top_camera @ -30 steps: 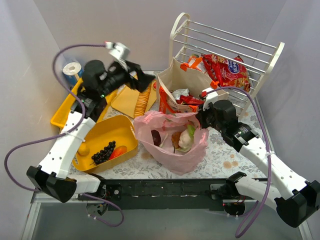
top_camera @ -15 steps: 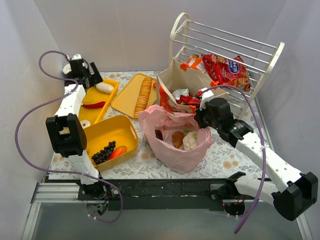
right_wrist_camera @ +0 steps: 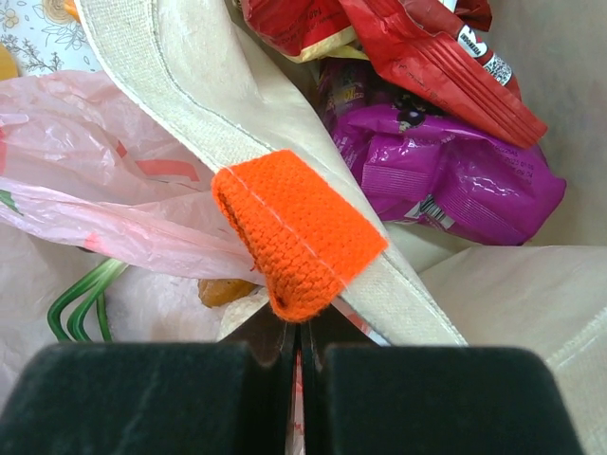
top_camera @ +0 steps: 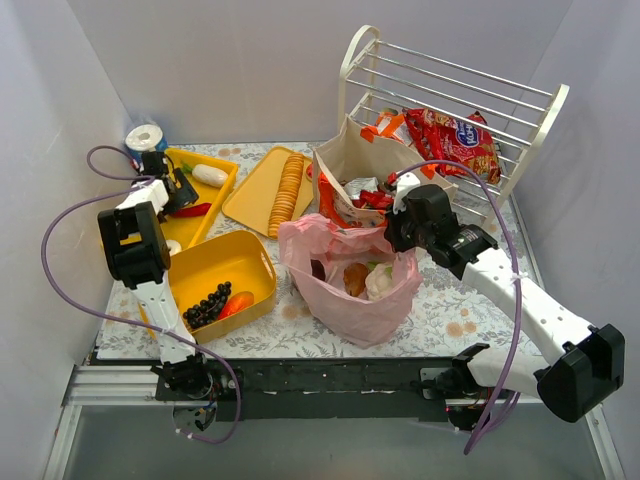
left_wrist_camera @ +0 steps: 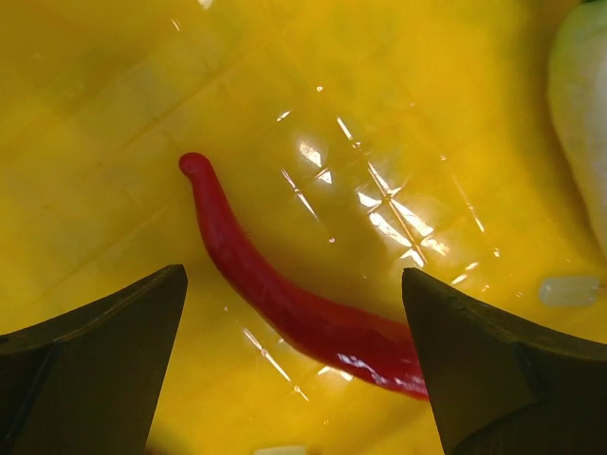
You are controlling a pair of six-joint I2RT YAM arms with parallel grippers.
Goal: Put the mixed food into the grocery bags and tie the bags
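A red chili (left_wrist_camera: 275, 303) lies on the floor of the far-left yellow tray (top_camera: 222, 190). My left gripper (left_wrist_camera: 294, 284) hangs open right above it, one finger on each side, not touching; in the top view that gripper (top_camera: 168, 188) sits low over the tray. The pink plastic bag (top_camera: 350, 300) stands mid-table with produce inside. My right gripper (right_wrist_camera: 302, 327) is shut on a thin pink fold of its rim, just under the orange strap (right_wrist_camera: 299, 232) of the beige tote (top_camera: 365, 160). Purple (right_wrist_camera: 446, 171) and red (right_wrist_camera: 417, 47) snack packets lie in the tote.
A white item (top_camera: 210, 175) shares the chili's tray. A flat yellow tray holds a row of crackers (top_camera: 287, 188). The front yellow bowl (top_camera: 225, 260) holds dark grapes (top_camera: 208, 305). A white wire rack (top_camera: 450, 85) with a red packet (top_camera: 460, 135) stands behind the tote.
My left arm swung from above the cracker tray to the far-left tray and lowered over the chili, still open. The right gripper lowered slightly, keeping its hold on the pink bag's rim.
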